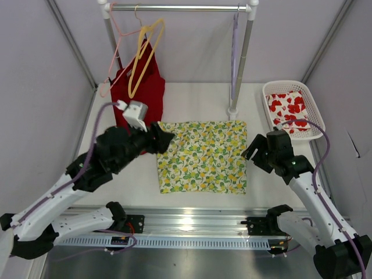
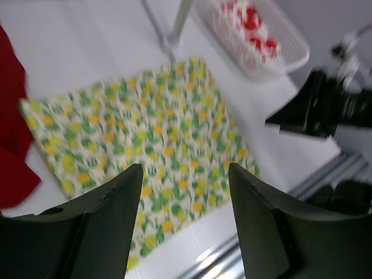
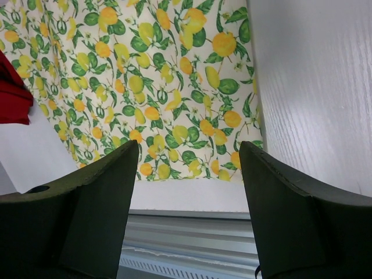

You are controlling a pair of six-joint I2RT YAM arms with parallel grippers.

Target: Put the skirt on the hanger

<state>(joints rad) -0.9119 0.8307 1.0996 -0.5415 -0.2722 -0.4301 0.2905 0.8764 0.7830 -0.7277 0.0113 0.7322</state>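
Note:
The skirt, pale with a lemon and leaf print, lies flat on the table's middle. The yellow hanger hangs tilted from the rack rod at the back left, in front of a red garment. My left gripper hovers at the skirt's upper left corner, open, with nothing between its fingers; its wrist view looks down on the skirt past the left gripper. My right gripper stands open just off the skirt's right edge. Through the right gripper I see the skirt and its near edge.
A red garment hangs at the back left, with a thin pink hanger beside it. A lavender hanger hangs by the rack's right post. At the right a white basket holds a red-flowered cloth. A metal rail runs along the near edge.

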